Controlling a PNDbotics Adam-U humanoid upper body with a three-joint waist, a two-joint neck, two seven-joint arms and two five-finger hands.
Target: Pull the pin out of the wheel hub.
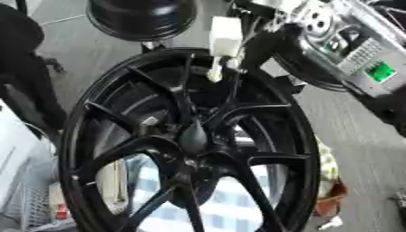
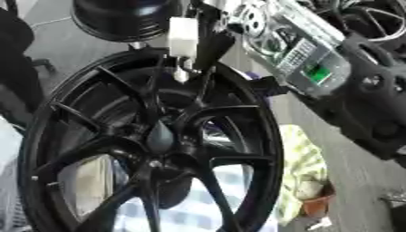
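Note:
A black multi-spoke wheel (image 1: 103,113) stands close before me and fills most of both views. Its hub (image 1: 193,136) shows a dark teardrop-shaped piece at the centre, and I cannot make out a pin apart from it. My right arm, silver with a green light (image 1: 380,71), comes in from the upper right. My right hand (image 1: 266,45) is black and reaches over the wheel's top rim, blending with the spokes. A white block (image 2: 182,36) with a thin cable and a small white piece (image 1: 214,74) hangs beside the hand.
A black round object (image 1: 142,18) sits behind the wheel at the top. A yellow-green cloth (image 2: 305,172) and an orange-brown thing (image 1: 333,199) lie at the lower right. A white mesh basket (image 1: 31,199) is at the lower left.

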